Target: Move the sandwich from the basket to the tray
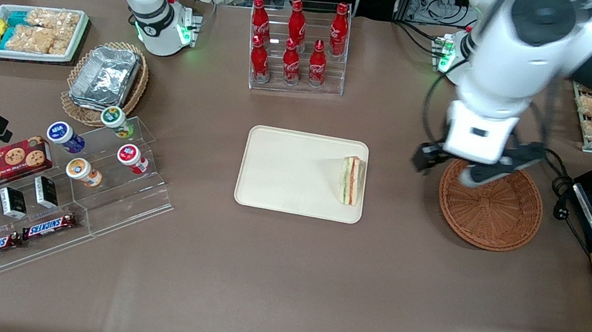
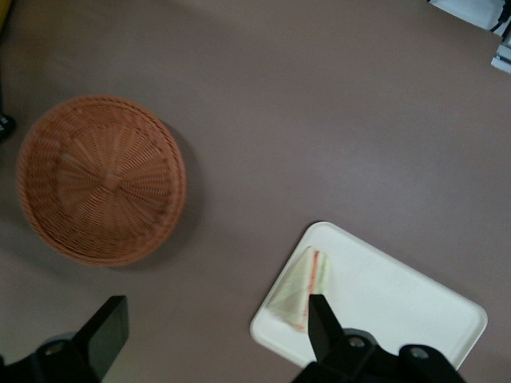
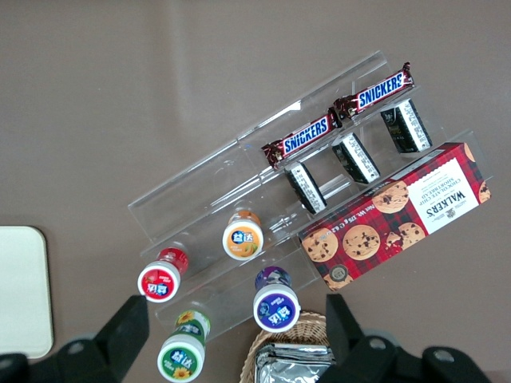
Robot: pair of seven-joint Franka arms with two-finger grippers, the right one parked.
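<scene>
Front view: sandwich [image 1: 352, 181] resting on tray [image 1: 284, 170], basket [image 1: 490, 208] empty; gripper [image 2: 215, 331] spread, holding nothing, best raised straight clear.

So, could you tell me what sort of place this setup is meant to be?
Probably a mock snack counter in a lab: cola bottles on a clear rack, Snickers bars on display steps, and a sandwich on a tray. The gripper hangs open high above the table, off to the side of the empty basket.
</scene>
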